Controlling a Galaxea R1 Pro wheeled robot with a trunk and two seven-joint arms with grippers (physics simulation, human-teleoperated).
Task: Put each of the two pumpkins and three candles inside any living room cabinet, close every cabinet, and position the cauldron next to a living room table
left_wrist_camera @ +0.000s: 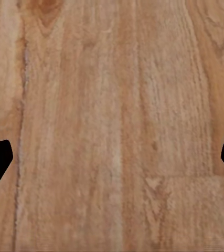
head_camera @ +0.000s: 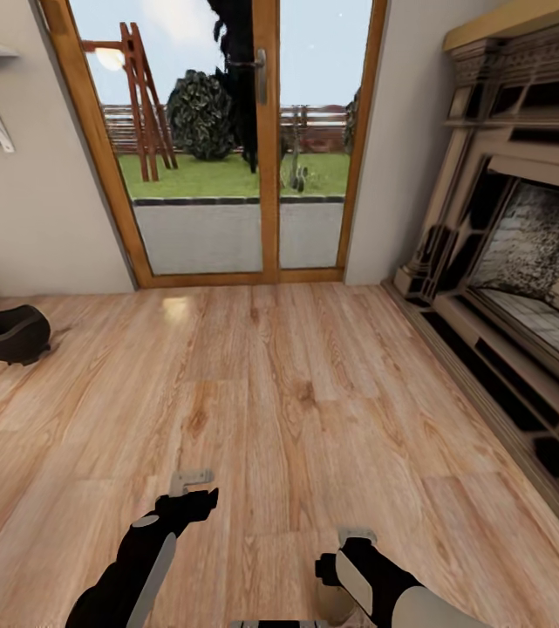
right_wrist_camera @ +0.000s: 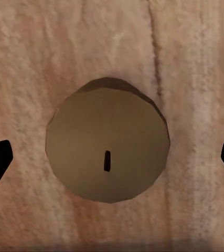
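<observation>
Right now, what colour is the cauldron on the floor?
Black, matte all over. The cauldron shows best in the head view, near the wall at far left.

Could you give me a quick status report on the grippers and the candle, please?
Left gripper open, empty, over bare floor. Right gripper open above a candle on the floor, not gripping. Cauldron by far-left wall. Nothing in the way.
</observation>
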